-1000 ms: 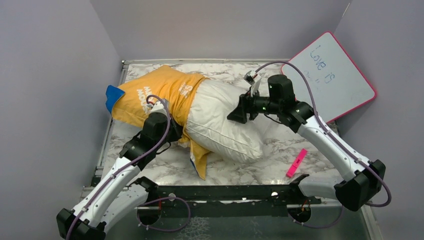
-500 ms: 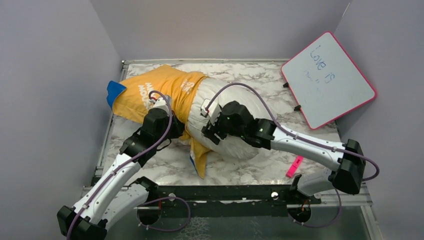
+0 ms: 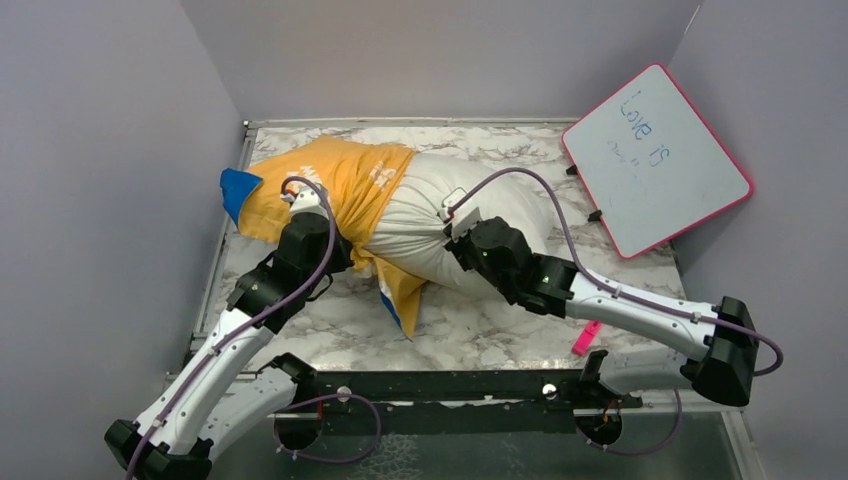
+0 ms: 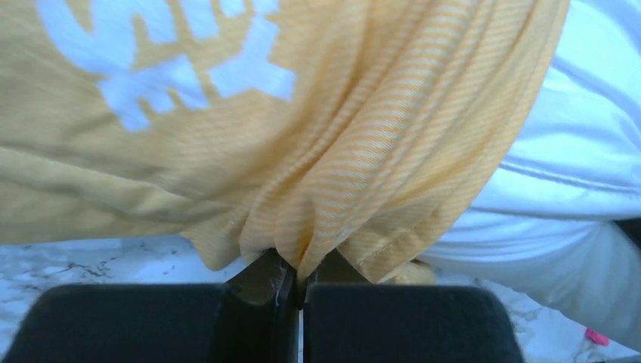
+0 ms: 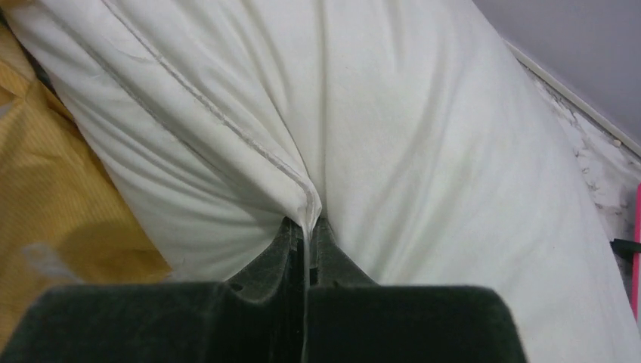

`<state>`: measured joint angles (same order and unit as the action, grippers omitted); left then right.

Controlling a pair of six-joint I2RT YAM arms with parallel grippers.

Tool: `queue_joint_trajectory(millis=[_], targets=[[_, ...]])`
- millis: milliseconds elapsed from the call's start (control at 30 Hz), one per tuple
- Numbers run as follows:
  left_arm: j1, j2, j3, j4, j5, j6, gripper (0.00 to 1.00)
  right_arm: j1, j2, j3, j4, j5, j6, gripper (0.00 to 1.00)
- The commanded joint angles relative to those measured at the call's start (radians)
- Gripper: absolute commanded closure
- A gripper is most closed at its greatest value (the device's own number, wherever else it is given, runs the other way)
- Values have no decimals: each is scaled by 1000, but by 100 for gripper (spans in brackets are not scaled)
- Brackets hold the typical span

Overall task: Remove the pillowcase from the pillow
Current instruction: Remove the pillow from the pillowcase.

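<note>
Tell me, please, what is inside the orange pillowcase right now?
The white pillow: one end sticks out, while the part within the pillowcase is hidden by fabric.

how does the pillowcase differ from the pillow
The pillowcase is orange-yellow with white lettering; the pillow is plain white. The pillowcase is thin, bunched over one end; the pillow is plump, half bare. The left gripper pinches the pillowcase, the right gripper the pillow. Both are wrinkled.
</note>
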<state>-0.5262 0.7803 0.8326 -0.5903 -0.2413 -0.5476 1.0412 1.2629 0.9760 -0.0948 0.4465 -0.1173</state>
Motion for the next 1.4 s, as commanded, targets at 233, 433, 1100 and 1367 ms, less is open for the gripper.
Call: queue_joint_trajectory(millis=[233,433,1100,1367], targets=[[14,29,207,-51,-8,96,30,-60,-104,-108,-176,21,196,100],[14,101,330,-60,173,170,4,-60,-138,-142,-209,-92,228,99],[425,373,290,-106,174,233,100,-60,-271,-203,-359,-208,401,99],[436,313,171,-59,518,252,100,-59,-280,-8,-324,-467,401,56]])
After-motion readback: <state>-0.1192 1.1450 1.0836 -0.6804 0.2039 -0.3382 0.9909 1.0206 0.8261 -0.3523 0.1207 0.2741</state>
